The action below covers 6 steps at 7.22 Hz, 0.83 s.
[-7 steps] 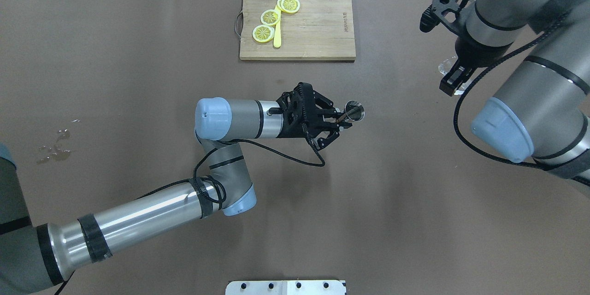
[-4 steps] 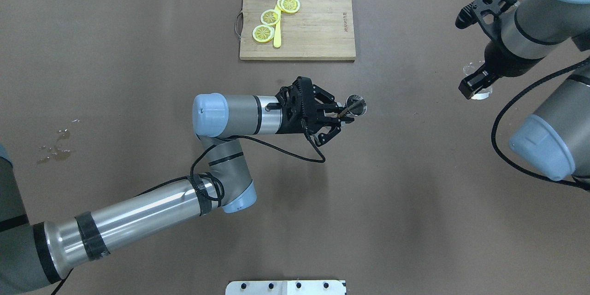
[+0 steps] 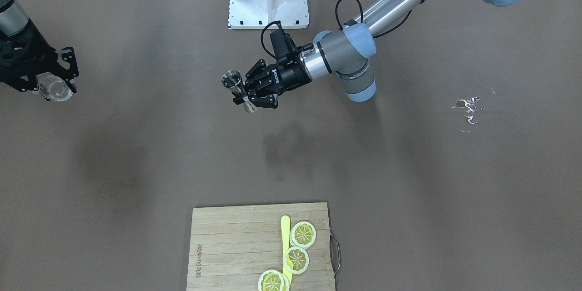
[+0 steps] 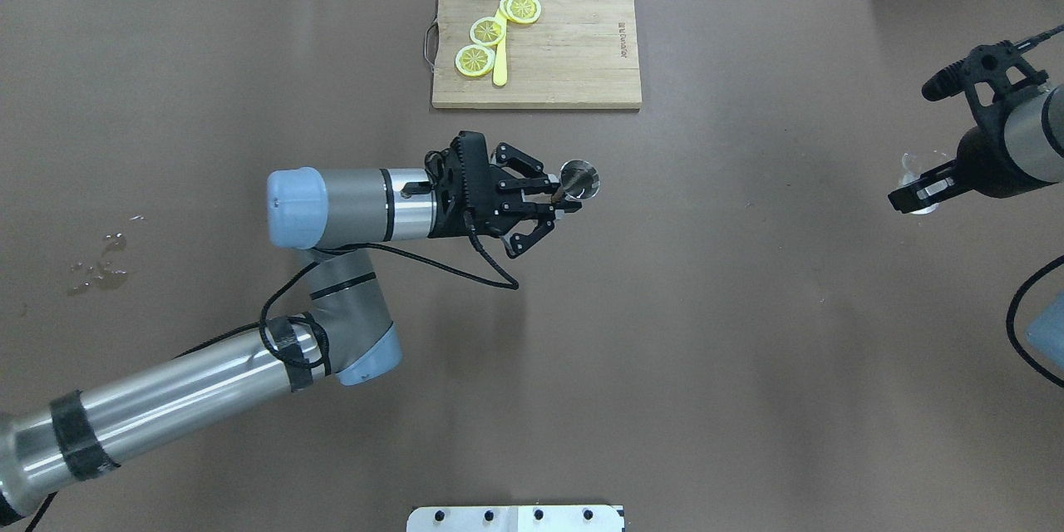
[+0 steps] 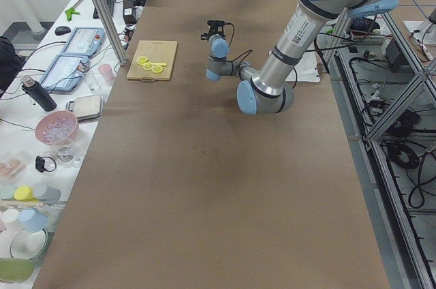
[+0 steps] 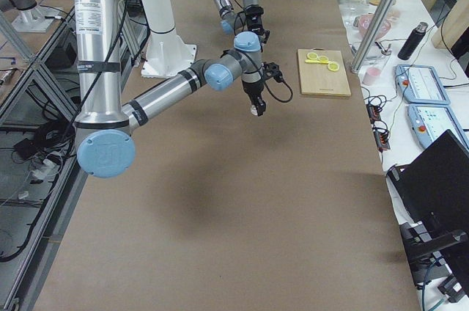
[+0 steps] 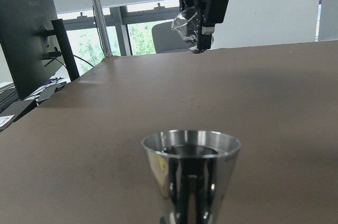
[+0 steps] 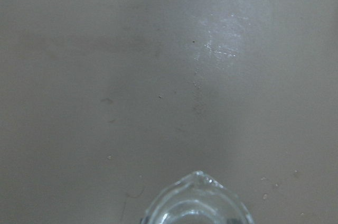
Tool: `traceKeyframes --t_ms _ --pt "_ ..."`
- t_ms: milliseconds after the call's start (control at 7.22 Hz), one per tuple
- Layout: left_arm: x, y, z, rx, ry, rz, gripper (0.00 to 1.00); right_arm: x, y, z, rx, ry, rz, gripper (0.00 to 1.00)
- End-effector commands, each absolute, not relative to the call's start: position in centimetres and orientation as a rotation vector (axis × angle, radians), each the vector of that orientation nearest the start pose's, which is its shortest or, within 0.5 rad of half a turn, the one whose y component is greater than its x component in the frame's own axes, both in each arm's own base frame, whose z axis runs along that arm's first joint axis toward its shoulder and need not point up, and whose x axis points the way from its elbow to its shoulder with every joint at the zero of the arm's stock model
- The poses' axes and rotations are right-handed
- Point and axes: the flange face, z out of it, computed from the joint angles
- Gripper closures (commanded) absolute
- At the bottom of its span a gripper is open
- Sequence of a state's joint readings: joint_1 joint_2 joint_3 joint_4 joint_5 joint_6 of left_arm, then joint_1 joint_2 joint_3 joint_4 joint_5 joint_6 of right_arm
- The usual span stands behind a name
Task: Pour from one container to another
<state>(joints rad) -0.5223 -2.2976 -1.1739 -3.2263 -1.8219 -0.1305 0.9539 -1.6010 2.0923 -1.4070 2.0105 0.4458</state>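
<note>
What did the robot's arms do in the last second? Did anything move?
The left gripper, holding the metal cup, slid to the left and a little toward the cutting board. The right gripper, holding the glass, swung out toward the table's right edge, so the two are farther apart. Nothing was let go. The board, lemon slices and wet patch stayed put.

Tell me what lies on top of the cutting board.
Lemon slices and a thin yellow stick lie on the cutting board, toward its handle end. The wood beneath them is covered; the rest is bare.
</note>
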Motion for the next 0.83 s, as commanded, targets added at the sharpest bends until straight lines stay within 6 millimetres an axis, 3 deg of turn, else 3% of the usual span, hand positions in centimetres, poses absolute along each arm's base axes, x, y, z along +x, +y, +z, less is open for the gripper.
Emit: traceKeyframes --t_ms 0,139,277,416,554,693 --pt "50.3 -43.4 25.0 1.641 1.274 0.755 1.0 -17.5 -42.3 46.8 0.393 -0.66 -0.25 1.0" --pt "48.9 -44.0 25.3 1.658 1.281 0.703 1.0 -16.6 -42.2 51.9 0.445 -0.683 -0.234 1.0" --pt "47.9 -44.4 27.2 1.658 1.257 0.678 1.0 -15.7 -42.8 56.1 0.499 -0.724 -0.177 1.0" --pt "45.6 -44.1 27.8 1.669 1.249 0.613 1.0 -15.1 -42.5 59.4 0.537 -0.744 -0.173 1.0" --pt "43.0 -42.6 28.4 1.66 1.264 0.535 1.0 -14.7 -42.4 60.9 0.568 -0.754 -0.175 1.0" --pt "41.5 -42.2 30.2 1.645 1.233 0.482 1.0 -14.8 -43.0 60.3 0.591 -0.748 -0.174 1.0"
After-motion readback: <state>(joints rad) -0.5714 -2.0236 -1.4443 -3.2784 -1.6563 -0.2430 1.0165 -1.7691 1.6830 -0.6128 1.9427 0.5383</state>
